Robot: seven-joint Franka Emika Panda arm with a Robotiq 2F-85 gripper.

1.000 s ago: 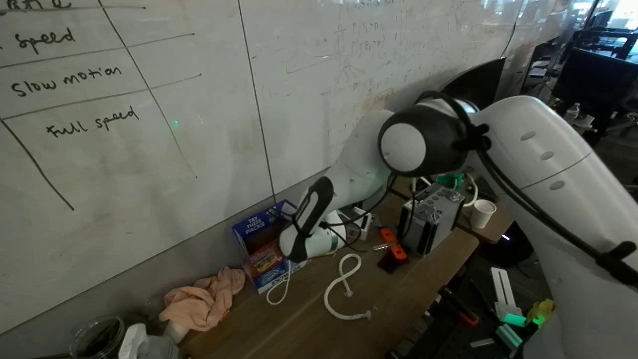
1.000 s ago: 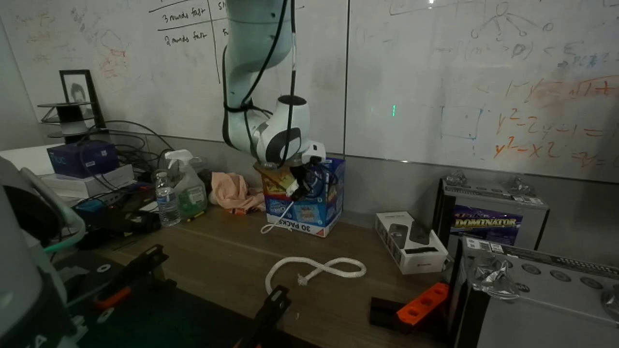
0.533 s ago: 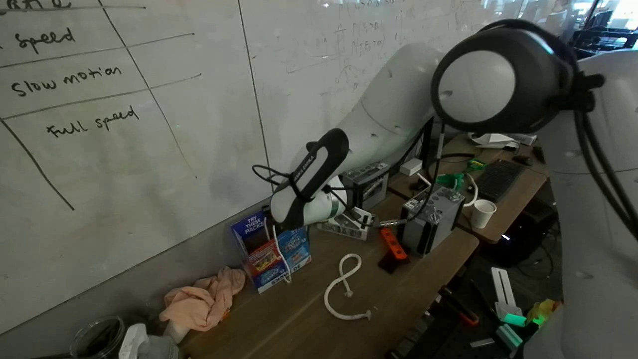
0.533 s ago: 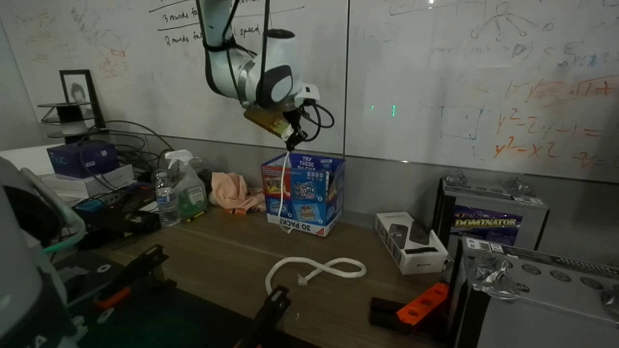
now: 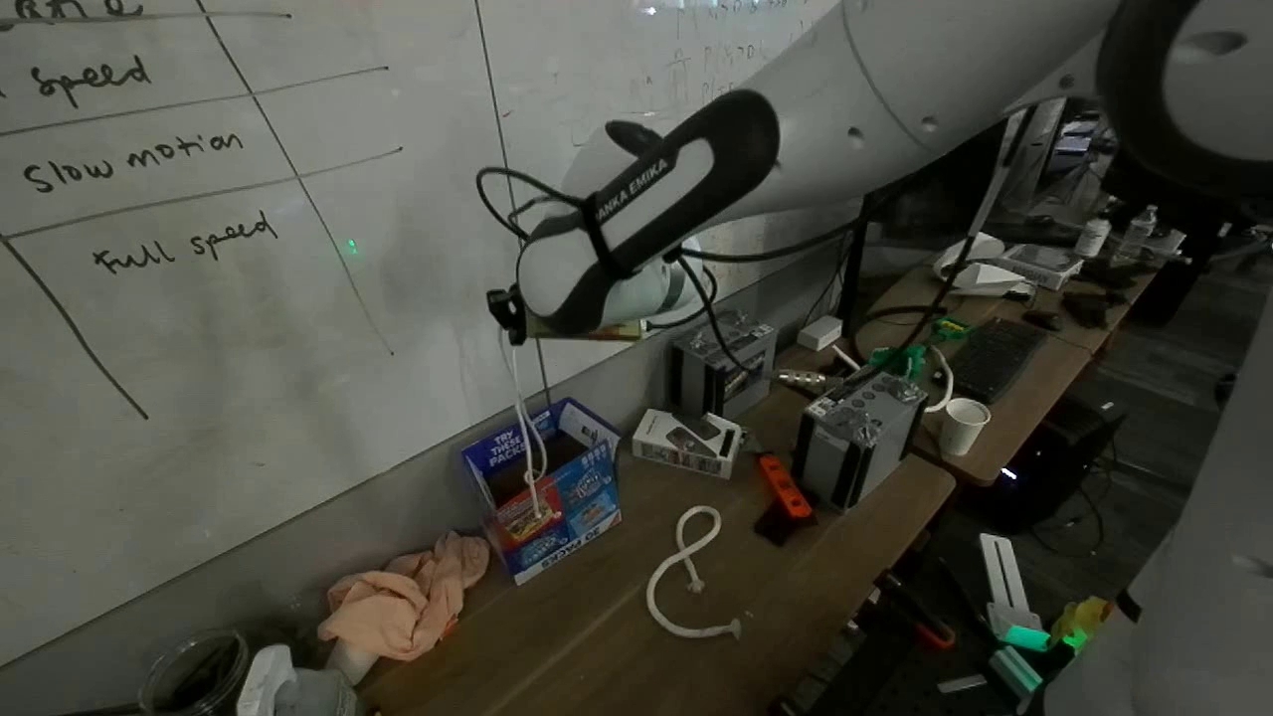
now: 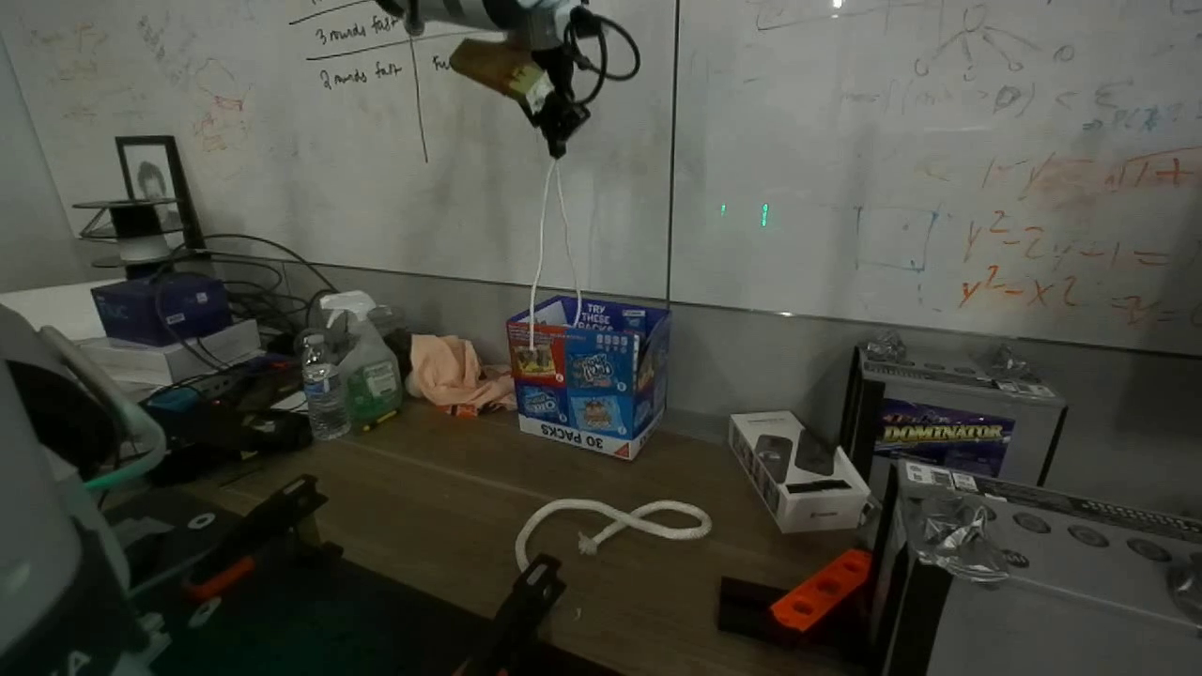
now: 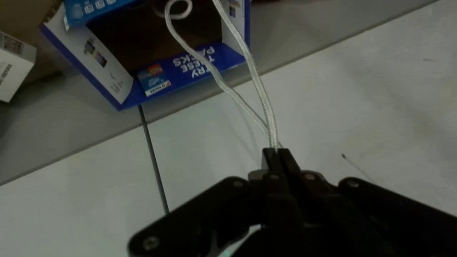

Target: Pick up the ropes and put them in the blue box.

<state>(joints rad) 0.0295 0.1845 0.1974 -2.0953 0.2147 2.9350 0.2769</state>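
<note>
My gripper [image 6: 558, 152] is shut on a thin white rope [image 6: 539, 246], high above the blue box [image 6: 601, 368]. The gripper [image 5: 509, 336] also shows in an exterior view, where the rope [image 5: 519, 398] hangs in two strands down to the box [image 5: 587, 497]. In the wrist view the fingertips [image 7: 276, 150] pinch the rope [image 7: 262, 94], and a curl of it overlaps the open box [image 7: 221, 59]. One strand overlaps the box's front panel; I cannot tell whether it touches. A thicker white rope [image 5: 651, 587] lies curled on the table, also in an exterior view [image 6: 573, 505].
A peach cloth [image 5: 398, 602] lies beside the box. A white carton [image 6: 798, 469], an orange tool [image 6: 824, 590] and grey battery-like boxes [image 6: 953, 394] stand to the other side. A whiteboard wall [image 6: 798, 188] rises directly behind. A spray bottle [image 6: 368, 361] and water bottle [image 6: 324, 390] stand on the table.
My gripper has risen from low at the box's front to well above it, with the thin rope in it. The rope's lower part has left the table. The thick rope has not moved.
</note>
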